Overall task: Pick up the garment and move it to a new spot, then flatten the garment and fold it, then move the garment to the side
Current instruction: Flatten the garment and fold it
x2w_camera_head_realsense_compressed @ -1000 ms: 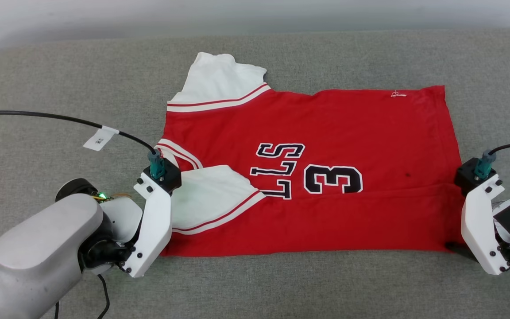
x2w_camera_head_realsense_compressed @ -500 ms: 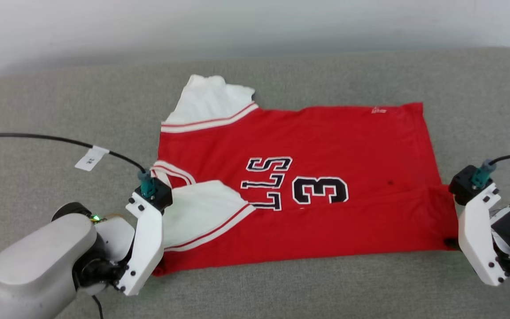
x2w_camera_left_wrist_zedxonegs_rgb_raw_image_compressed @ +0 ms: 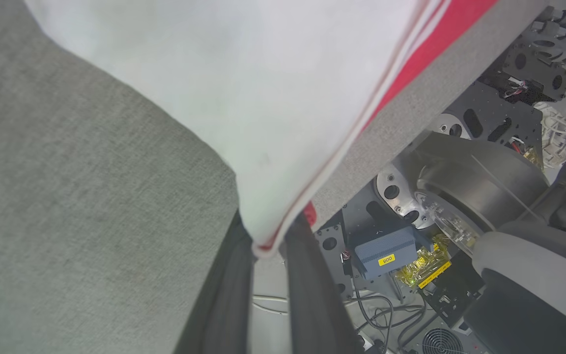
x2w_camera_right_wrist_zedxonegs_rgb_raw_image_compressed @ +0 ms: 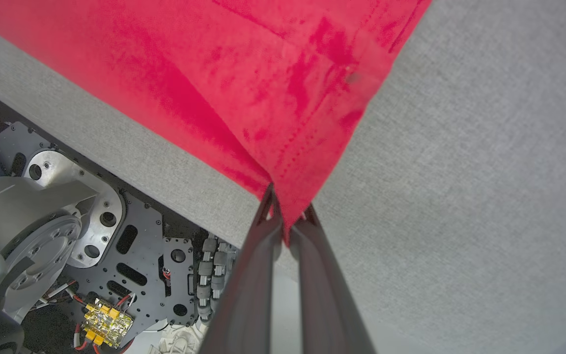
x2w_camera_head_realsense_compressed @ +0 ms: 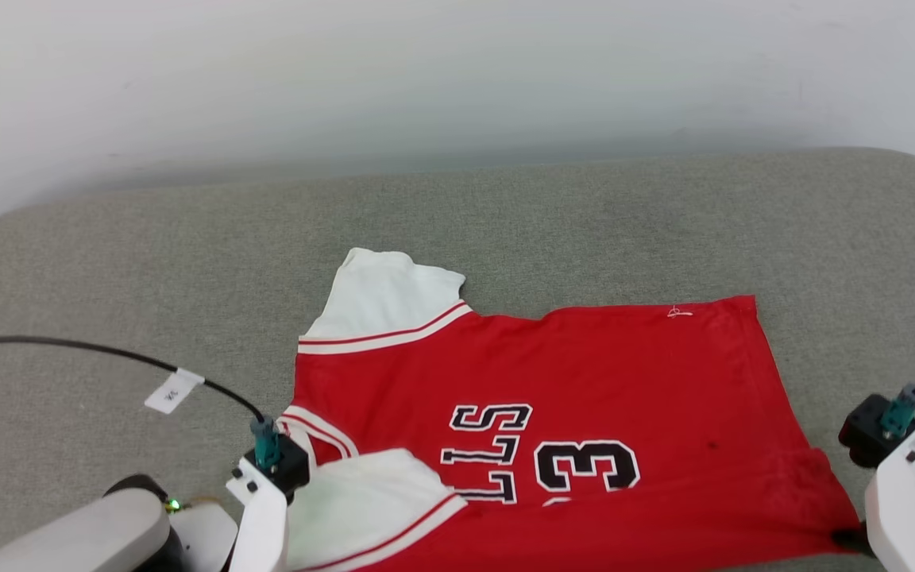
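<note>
Left fingers (x2w_camera_left_wrist_zedxonegs_rgb_raw_image_compressed: 224, 295): clamped on the trimmed corner of the white sleeve, right at the counter's near edge. The garment (x2w_camera_head_realsense_compressed: 584, 373) spreads away beyond the fingertips, front up, lettering showing, and spans the gap across to the other pair. Right fingers (x2w_camera_right_wrist_zedxonegs_rgb_raw_image_compressed: 248, 295): clamped on the red hem corner, cloth puckered into the tips.

Looks like a fold of the near edge, judging by both near corners being held. To do it well:
- raise both pairs together and at the same height, or the span between them will skew
- keep light tension across, enough to stop sag without dragging the far half
- watch the left grip: I can't tell whether it has the body layer under the sleeve
- lay the edge down parallel to the far hem, then let go

Counter (x2w_camera_head_realsense_compressed: 108, 262): grey woven cover, rounded corners, probably grippy, so lift rather than slide. Plenty of free cover beyond the garment. Tagged cable (x2w_camera_head_realsense_compressed: 174, 391) runs left of the left wrist. Pale wall (x2w_camera_head_realsense_compressed: 457, 71) behind. Robot base (x2w_camera_left_wrist_zedxonegs_rgb_raw_image_compressed: 479, 177) sits below the near edge.
</note>
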Available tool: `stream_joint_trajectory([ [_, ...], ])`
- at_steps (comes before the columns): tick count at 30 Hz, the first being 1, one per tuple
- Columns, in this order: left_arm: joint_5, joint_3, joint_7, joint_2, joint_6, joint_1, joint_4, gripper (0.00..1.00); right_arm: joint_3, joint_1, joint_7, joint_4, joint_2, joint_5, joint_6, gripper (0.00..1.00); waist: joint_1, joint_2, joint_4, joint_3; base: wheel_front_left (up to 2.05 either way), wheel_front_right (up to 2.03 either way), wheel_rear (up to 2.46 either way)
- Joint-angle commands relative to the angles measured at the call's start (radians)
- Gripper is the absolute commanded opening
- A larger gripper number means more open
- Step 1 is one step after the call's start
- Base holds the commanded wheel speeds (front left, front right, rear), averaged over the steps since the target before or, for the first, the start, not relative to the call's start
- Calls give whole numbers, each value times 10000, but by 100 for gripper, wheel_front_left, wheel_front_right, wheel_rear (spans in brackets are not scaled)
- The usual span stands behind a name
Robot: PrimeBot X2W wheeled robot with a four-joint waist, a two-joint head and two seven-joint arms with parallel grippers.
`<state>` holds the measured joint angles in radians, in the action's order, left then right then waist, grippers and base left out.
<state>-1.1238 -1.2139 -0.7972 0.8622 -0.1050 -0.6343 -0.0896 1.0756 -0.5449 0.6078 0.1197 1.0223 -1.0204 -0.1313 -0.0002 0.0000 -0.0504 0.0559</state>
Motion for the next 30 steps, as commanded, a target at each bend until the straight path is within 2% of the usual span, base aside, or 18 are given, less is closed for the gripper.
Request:
stream_joint_trajectory([
  [1, -47, -26, 38, 40, 74, 199, -12, 0, 16, 177, 55, 55, 30, -7, 12, 0, 2, 0, -16, 31, 0, 0, 0],
  [5, 132, -80, 183, 11, 215, 353, -152, 0, 61, 438, 74, 338, -280, 143, 12, 0, 2, 0, -47, 195, 0, 0, 0],
  [6, 263, -96, 283, -4, 228, 313, -151, 100, 28, 467, 15, 433, -354, 192, 12, 20, 2, 0, -45, 224, 0, 0, 0],
  [7, 243, -95, 331, -34, 261, 352, -184, 100, -48, 500, -69, 524, -441, 195, 12, 88, 2, 0, -38, 244, 0, 0, 0],
  [8, 208, -66, 405, -55, 277, 410, -166, 100, -113, 530, -170, 600, -538, 205, 12, 100, 2, 0, -34, 252, 0, 0, 0],
  [12, 582, 204, 837, 235, 402, 74, 32, 100, -545, 443, -893, 870, -741, 521, 10, 100, 2, 0, -13, 193, 0, 0, 0],
  [19, 1323, 1099, 2325, 562, 725, -710, 180, 100, -2176, 357, -3475, 1712, -1256, 1845, 10, 100, 2, 0, 37, -20, 0, 0, 0],
  [25, 2321, 1653, 4030, 139, 1086, -1335, -559, 100, -4570, 740, -6272, 2439, -2432, 3531, 10, 100, 2, 0, -131, 6, 0, 0, 0],
  [30, 2769, 1953, 4881, -293, 1234, -1901, -1408, 100, -6857, 1415, -7895, 2217, -3747, 5175, 10, 100, 2, 0, -452, 267, 0, 0, 0],
])
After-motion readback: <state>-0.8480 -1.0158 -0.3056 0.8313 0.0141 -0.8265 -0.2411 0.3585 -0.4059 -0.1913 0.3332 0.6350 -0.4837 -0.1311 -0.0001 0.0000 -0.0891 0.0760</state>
